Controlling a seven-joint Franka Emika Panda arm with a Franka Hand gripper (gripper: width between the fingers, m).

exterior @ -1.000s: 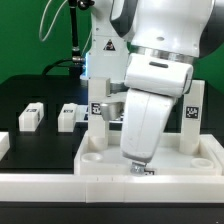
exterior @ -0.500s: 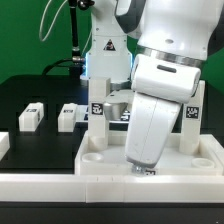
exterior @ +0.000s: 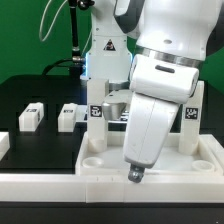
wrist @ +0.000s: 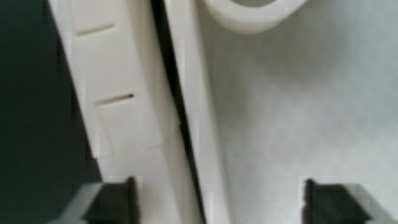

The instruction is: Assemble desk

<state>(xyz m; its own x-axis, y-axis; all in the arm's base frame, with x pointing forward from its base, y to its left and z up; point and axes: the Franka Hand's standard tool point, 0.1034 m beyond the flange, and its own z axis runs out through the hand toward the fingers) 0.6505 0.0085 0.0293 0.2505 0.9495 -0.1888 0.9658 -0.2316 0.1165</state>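
The white desk tabletop (exterior: pixel 108 160) lies at the front with its raised rim up. Two white tagged legs (exterior: pixel 95 122) (exterior: pixel 191 118) stand upright at its far corners. My gripper (exterior: pixel 137 174) hangs low over the panel's near edge, jaws open, nothing between them. In the wrist view the dark fingers (wrist: pixel 112 203) stand wide apart above the tabletop (wrist: pixel 267 110). A round corner socket (wrist: pixel 249 8) shows ahead, and a white ridge with a small slot (wrist: pixel 111 110) runs alongside.
Two loose tagged legs (exterior: pixel 31 117) (exterior: pixel 67 117) lie on the black table at the exterior view's left. A long white border rail (exterior: pixel 60 186) runs along the front. The robot's base (exterior: pixel 105 50) stands behind the tabletop.
The jaws have gone from shut to open. The gripper stays low at the tabletop's near edge, shifted only slightly.
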